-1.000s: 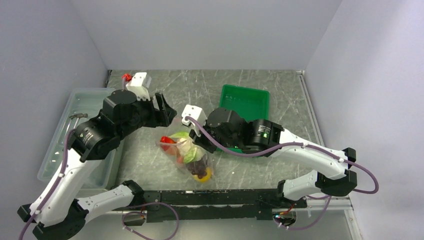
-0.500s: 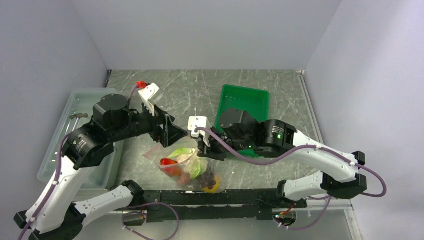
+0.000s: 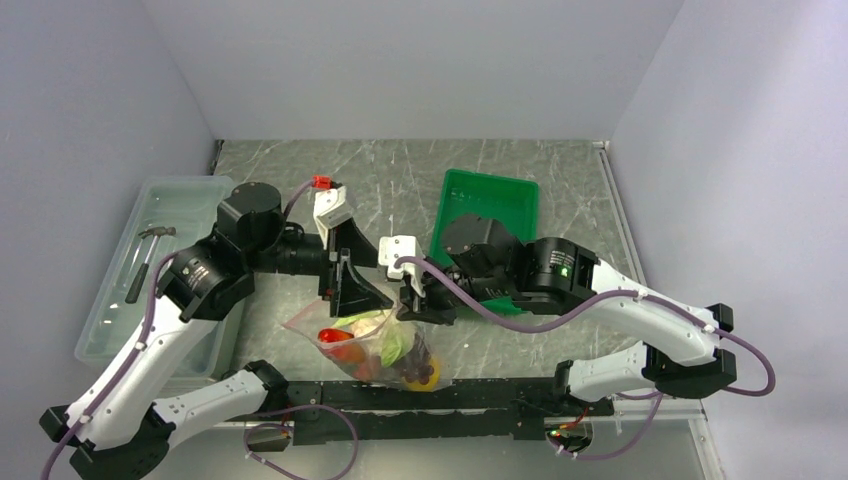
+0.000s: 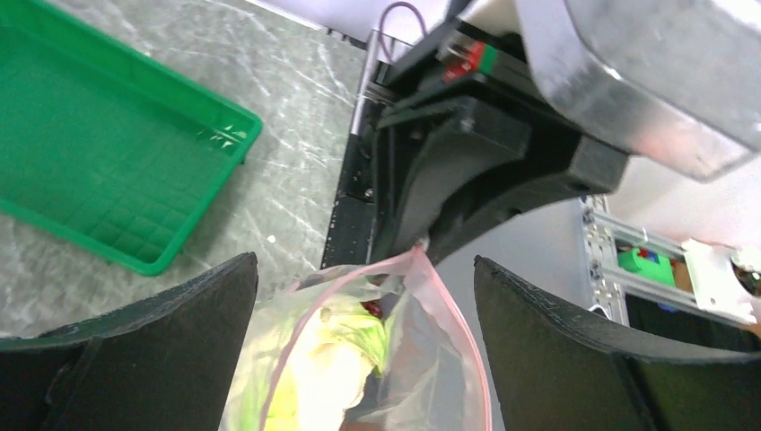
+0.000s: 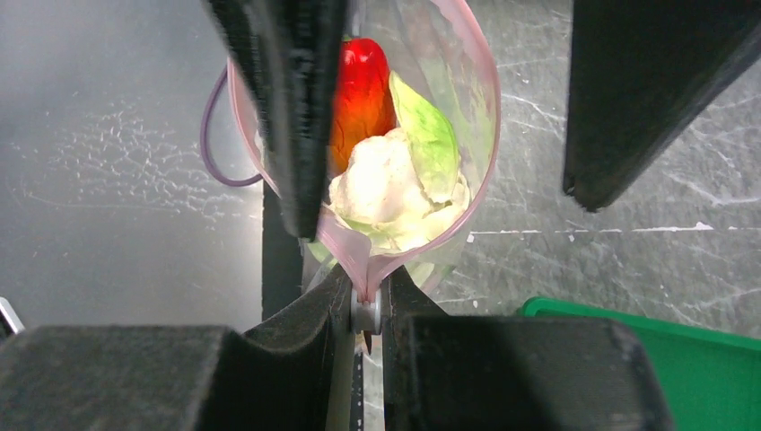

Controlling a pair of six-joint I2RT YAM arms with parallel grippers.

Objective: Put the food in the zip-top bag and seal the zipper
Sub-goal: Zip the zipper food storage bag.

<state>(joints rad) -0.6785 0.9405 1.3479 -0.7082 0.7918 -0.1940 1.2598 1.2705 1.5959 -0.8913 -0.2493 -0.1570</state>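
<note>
Right gripper [image 5: 366, 301] pinches the zipper [image 5: 493, 126] at one end; food [image 5: 381, 184] fills the zip-top bag [image 3: 372, 342]. Left gripper [image 4: 361, 269] gapes astride its mouth.

From above, the right arm [image 3: 630, 305] is covering the near part of the green tray [image 3: 500, 195], while the left gripper [image 3: 355, 285] and right gripper [image 3: 422, 303] are hiding part of the zipper [image 5: 348, 259] on the zip-top bag [image 3: 305, 325]. The grape bunch [image 3: 410, 362] and orange-yellow fruit [image 3: 428, 377] are showing as dark and yellow smudges. In the left wrist view the bag is running off the bottom edge, its food [image 4: 305, 377] blurring into yellow-green, and the left edge is cutting the tray. In the right wrist view one left finger [image 5: 287, 99] is masking part of the red piece [image 5: 361, 90], and the leafy vegetable [image 5: 386, 184] is blocking whatever is lying deeper
</note>
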